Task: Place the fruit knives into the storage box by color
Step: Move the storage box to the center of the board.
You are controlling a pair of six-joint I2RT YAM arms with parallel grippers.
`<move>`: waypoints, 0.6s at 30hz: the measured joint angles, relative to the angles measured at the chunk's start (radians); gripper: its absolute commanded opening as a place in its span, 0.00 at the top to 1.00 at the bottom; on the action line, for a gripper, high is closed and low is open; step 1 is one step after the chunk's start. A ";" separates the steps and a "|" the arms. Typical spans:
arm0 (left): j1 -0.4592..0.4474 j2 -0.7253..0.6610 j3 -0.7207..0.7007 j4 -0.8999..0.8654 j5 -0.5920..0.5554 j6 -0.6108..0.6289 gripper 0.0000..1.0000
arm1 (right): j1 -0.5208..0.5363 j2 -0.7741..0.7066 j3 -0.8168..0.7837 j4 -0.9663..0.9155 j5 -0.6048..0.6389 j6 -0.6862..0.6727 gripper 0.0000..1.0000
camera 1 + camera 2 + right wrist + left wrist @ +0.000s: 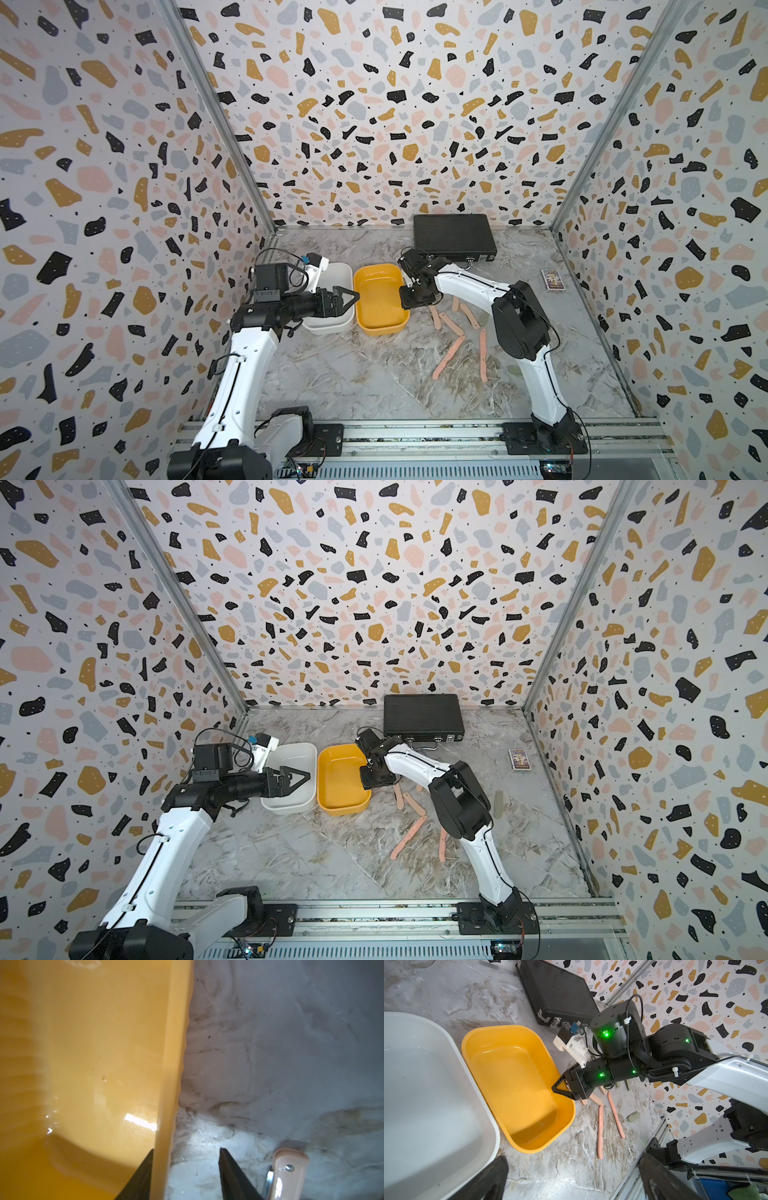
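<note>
Two tubs of the storage box stand side by side, white on the left and mustard-yellow to its right; both look empty. Several salmon-pink fruit knives lie scattered on the marble right of the yellow tub, and a few sage-green knives lie further right. My right gripper straddles the yellow tub's right rim: one finger sits inside against the wall, the other stands outside with a gap, so it is open. A pink knife end lies just beside it. My left gripper hangs wide open over the white tub, holding nothing.
A black briefcase lies against the back wall behind the yellow tub. A small printed card box sits near the right wall. Patterned walls close in three sides, and a metal rail runs along the front.
</note>
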 measured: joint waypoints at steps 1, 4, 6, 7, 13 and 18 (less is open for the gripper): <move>0.000 0.015 0.015 -0.019 0.000 0.010 0.01 | 0.000 -0.002 -0.011 0.003 0.000 0.001 0.50; 0.000 0.093 0.085 -0.073 -0.002 0.053 0.01 | 0.000 -0.021 -0.054 0.006 0.001 0.002 0.52; 0.000 0.143 0.117 -0.094 -0.002 0.072 0.00 | 0.000 -0.046 -0.084 0.011 0.001 0.003 0.55; 0.000 0.157 0.121 -0.097 -0.002 0.078 0.01 | 0.000 -0.060 -0.100 0.014 0.000 0.005 0.56; -0.016 0.154 0.121 -0.116 -0.037 0.086 0.01 | 0.002 -0.146 -0.182 0.043 -0.001 0.016 0.61; -0.069 0.146 0.121 -0.119 -0.076 0.095 0.01 | 0.006 -0.191 -0.259 0.072 -0.008 0.023 0.61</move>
